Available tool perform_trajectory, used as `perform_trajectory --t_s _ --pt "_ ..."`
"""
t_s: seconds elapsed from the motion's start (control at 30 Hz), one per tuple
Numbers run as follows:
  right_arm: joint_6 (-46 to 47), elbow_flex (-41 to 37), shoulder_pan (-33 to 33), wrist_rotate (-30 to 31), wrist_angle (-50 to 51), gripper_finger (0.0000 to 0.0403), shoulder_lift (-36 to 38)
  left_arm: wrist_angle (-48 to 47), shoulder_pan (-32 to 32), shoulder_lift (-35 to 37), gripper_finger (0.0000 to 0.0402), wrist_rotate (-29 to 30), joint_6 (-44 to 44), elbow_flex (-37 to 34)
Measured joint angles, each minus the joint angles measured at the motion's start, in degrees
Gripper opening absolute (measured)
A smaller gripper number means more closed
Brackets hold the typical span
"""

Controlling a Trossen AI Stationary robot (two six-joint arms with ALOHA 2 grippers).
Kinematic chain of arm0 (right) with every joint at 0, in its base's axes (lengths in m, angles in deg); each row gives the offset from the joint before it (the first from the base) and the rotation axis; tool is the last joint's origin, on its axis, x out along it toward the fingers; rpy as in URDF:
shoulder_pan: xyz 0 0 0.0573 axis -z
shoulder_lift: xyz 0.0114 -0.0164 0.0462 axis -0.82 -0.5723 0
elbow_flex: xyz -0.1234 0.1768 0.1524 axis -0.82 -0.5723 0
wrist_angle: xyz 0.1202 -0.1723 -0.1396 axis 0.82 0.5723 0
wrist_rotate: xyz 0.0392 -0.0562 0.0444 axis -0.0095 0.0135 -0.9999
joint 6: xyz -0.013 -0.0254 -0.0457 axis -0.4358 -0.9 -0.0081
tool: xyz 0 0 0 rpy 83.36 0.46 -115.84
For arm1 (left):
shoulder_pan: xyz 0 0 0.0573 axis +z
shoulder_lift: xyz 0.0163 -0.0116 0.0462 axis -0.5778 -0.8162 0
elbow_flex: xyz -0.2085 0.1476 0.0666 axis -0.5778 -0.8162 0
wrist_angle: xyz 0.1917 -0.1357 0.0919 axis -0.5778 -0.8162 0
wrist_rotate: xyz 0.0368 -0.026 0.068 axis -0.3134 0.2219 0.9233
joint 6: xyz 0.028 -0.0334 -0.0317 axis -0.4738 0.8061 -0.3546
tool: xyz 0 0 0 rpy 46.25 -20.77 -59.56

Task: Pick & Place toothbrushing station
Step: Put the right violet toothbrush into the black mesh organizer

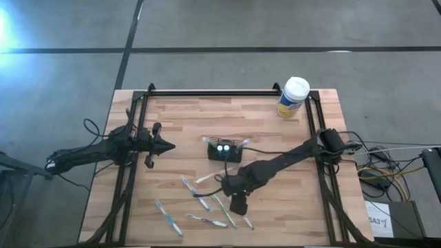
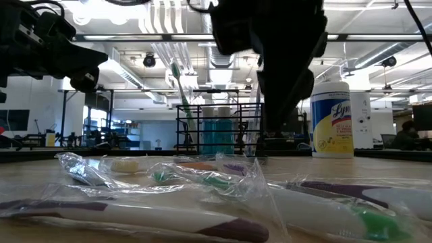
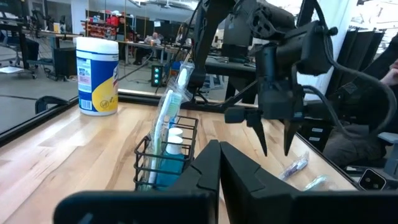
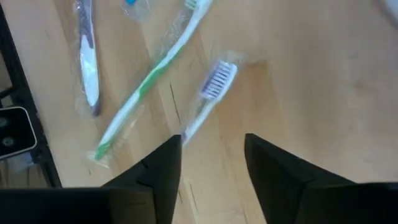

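Toothbrushing station point(image 1: 226, 151): black mesh holder, centre of high view, mid-worktop, a wrapped brush leaning in it. Nearest me, right gripper point(image 1: 238, 204) hangs below it over the loose wrapped toothbrushes point(image 1: 207, 203), fingers point(image 4: 163, 167) apart, nothing between them. I judge slippery wrappers the main risk: a descent could skid one aside or pinch only plastic. Left gripper point(image 1: 165, 145) waits at centre-left, fingers together. Bare worktop point(image 1: 289, 207) lower right gives room. Farthest, canister point(image 1: 293, 97) sits close to the black frame rail point(image 1: 213, 92).
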Motion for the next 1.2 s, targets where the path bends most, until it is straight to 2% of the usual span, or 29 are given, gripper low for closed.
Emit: perform_trajectory --t_s 0.1,0.5,0.73,0.93,1.2 --pt "0.7 0.1 0.1 -2.4 0.0 0.0189 -1.6 0.0 0.0 -0.1 0.0015 0.0 0.0 0.0" --pt "0.5 0.1 0.1 -2.8 -3.2 0.0194 -7.5 0.0 0.1 -0.1 0.0010 0.6 0.4 0.0" --pt "0.8 0.0 0.0 -1.0 -1.4 0.0194 -5.6 0.0 0.1 -0.1 0.0009 1.1 2.6 0.0" --pt "0.8 1.6 -0.2 -1.9 -1.7 0.0194 -2.9 0.0 0.1 -0.1 0.0006 1.1 2.3 0.0" --pt "8.2 2.7 -0.4 -0.8 -1.4 0.0194 -4.0 -1.2 0.1 -0.1 0.0013 1.1 2.2 0.0"
